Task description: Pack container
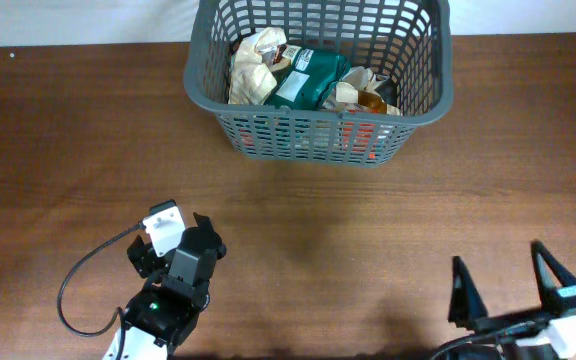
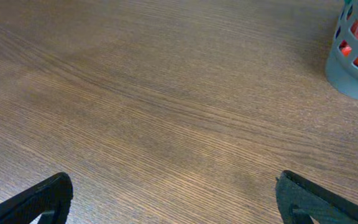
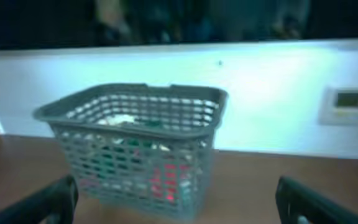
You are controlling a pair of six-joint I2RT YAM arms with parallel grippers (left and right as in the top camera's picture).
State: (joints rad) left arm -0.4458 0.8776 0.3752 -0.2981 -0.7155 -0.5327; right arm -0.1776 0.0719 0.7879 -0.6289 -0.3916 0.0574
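The container (image 1: 318,110) is a large dark grey lattice basket at the back centre of the wooden table. It holds several snack packets: crumpled cream ones, a green one (image 1: 310,78) and something red low behind the front wall. The basket's corner shows in the left wrist view (image 2: 356,59), and the whole basket in the right wrist view (image 3: 135,149). My left gripper (image 2: 176,199) is open and empty over bare wood at the front left. My right gripper (image 1: 503,285) is open and empty at the front right, far from the basket; it also shows in the right wrist view (image 3: 176,202).
A white wall (image 3: 278,93) with a socket plate (image 3: 350,99) stands behind the table. A black cable (image 1: 78,285) loops beside the left arm. Bare wood lies between both grippers and the basket.
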